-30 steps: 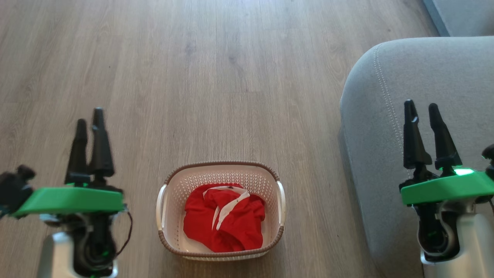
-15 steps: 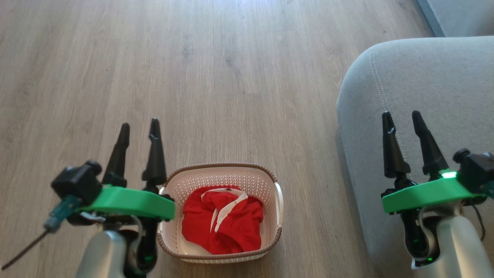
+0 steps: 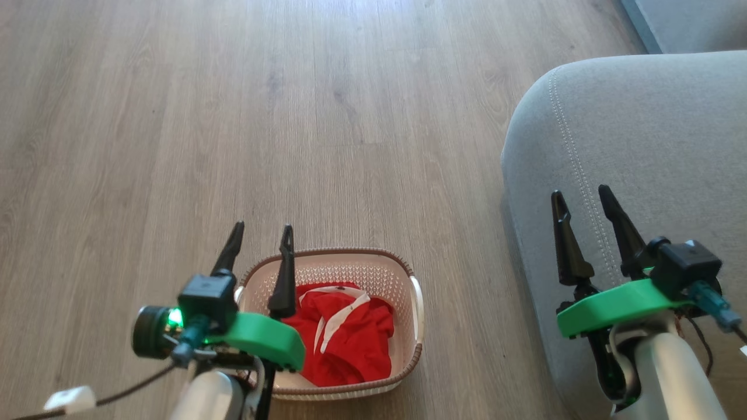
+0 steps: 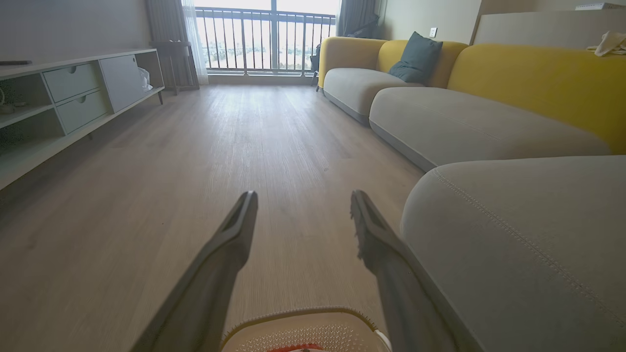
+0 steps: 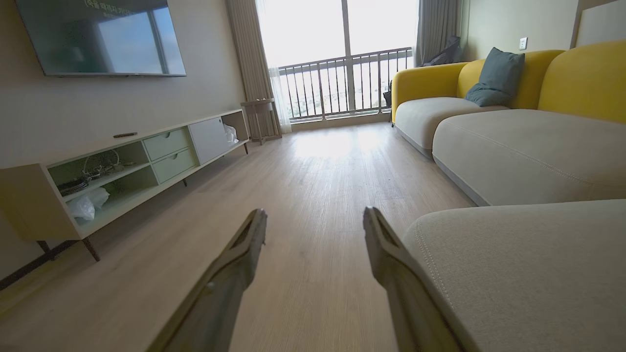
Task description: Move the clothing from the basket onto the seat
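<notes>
Clothing: we count one red heap with white trim bands, lying inside the basket. We cannot tell how many garments make up the heap. We count one basket, standing on the wood floor, near the seat but apart from it. In the head view we count one grey seat, at the right, with a rounded corner and a line of light stitching.

We count two grippers. The left gripper has its two fingers spread wide and holds nothing. In the head view it overlaps the basket's far left corner, with one finger crossing the rim. In the left wrist view the basket's far rim shows low between the fingers, and the fingertips stand clear of basket and clothing. The right gripper is likewise spread wide and empty. It hovers at the seat's left edge; we cannot tell whether it touches the fabric.
</notes>
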